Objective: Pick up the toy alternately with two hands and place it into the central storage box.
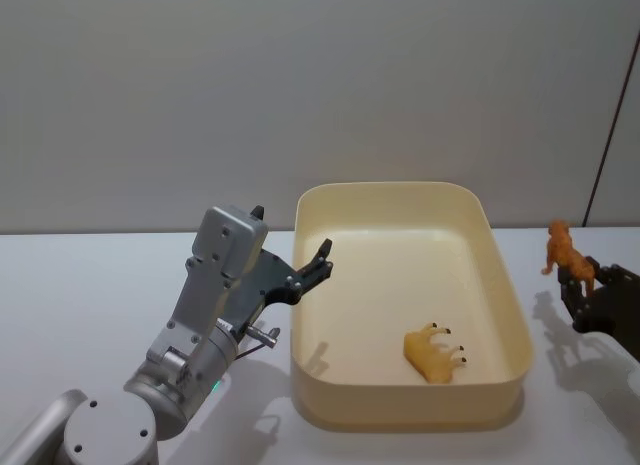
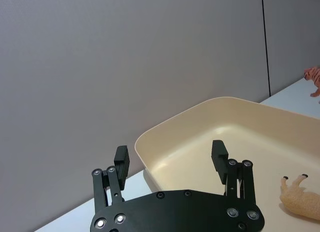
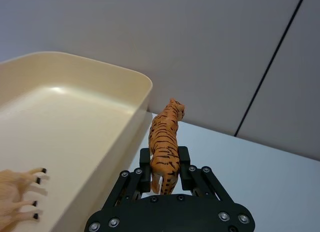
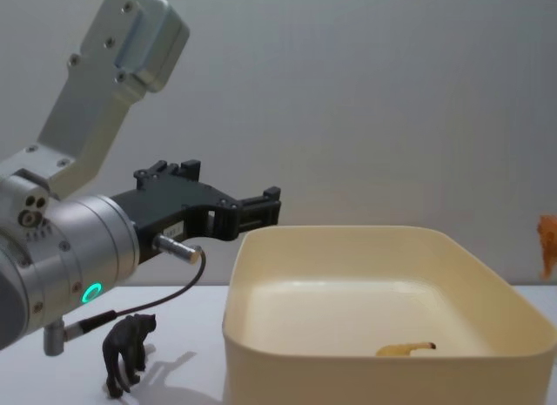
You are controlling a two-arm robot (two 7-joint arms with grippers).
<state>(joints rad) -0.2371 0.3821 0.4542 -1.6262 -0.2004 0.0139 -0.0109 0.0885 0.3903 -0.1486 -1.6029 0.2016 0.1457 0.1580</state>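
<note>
The cream-yellow central storage box (image 1: 410, 407) stands mid-table, and a tan toy animal (image 1: 435, 354) lies on its side inside it. My left gripper (image 1: 318, 261) hovers open and empty over the box's left rim; its fingers (image 2: 121, 160) are spread wide above the box (image 2: 190, 137). To the right of the box, my right gripper (image 1: 578, 281) is shut on an orange striped tiger toy (image 1: 558, 249), held upright above the table. In the right wrist view the tiger (image 3: 165, 140) stands between the closed jaws of that gripper (image 3: 164, 168), beside the box's wall (image 3: 75, 78).
A dark brown toy animal (image 4: 128, 340) stands on the white table left of the box (image 4: 365, 375), under my left arm. A plain grey wall runs behind the table. The tan toy (image 4: 405, 347) lies near the box's front right.
</note>
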